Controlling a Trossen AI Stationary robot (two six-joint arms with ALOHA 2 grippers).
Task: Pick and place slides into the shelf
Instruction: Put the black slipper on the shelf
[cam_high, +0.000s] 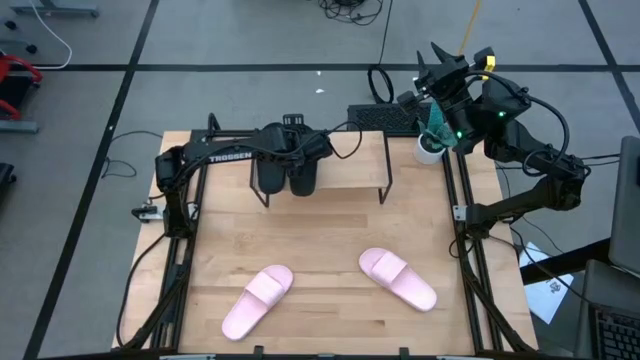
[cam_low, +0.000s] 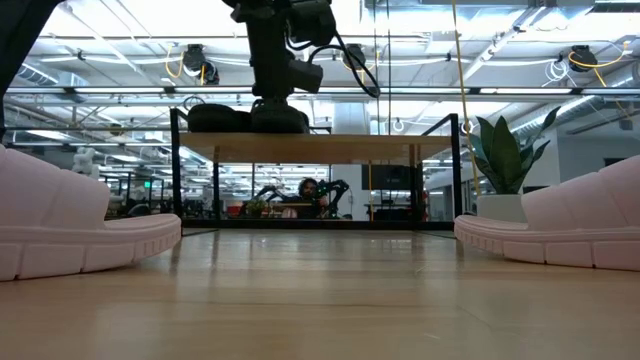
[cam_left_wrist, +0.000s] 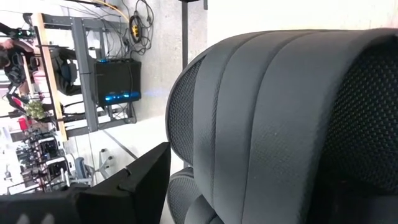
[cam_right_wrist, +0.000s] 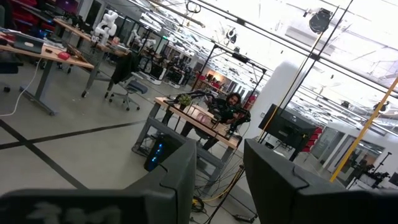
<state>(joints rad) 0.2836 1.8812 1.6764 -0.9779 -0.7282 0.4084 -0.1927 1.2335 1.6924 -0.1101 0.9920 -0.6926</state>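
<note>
Two black slides (cam_high: 270, 172) (cam_high: 303, 175) lie side by side, soles down, on the left part of the shelf (cam_high: 350, 165), whose plank top stands on thin black legs at the table's far side. My left gripper (cam_high: 300, 148) points down at the right-hand black slide (cam_left_wrist: 280, 118), whose strap fills the left wrist view. Two pink slides (cam_high: 257, 300) (cam_high: 398, 278) lie on the tabletop near its front edge. My right gripper (cam_high: 437, 62) is open and empty, raised beyond the table's far right corner. My left gripper comes from above, pointing down, at the far end of the right-hand black slide. One finger (cam_left_wrist: 143, 180) lies against the edge of its ribbed strap (cam_left_wrist: 186, 137); the strap hides the other finger. The slide rests on the shelf top beside the other black slide.
A potted plant (cam_high: 432, 140) in a white pot stands at the table's far right corner, right of the shelf. Black frame rails (cam_high: 180, 270) (cam_high: 475, 270) run along both table sides. The shelf's right half (cam_low: 400, 147) is bare.
</note>
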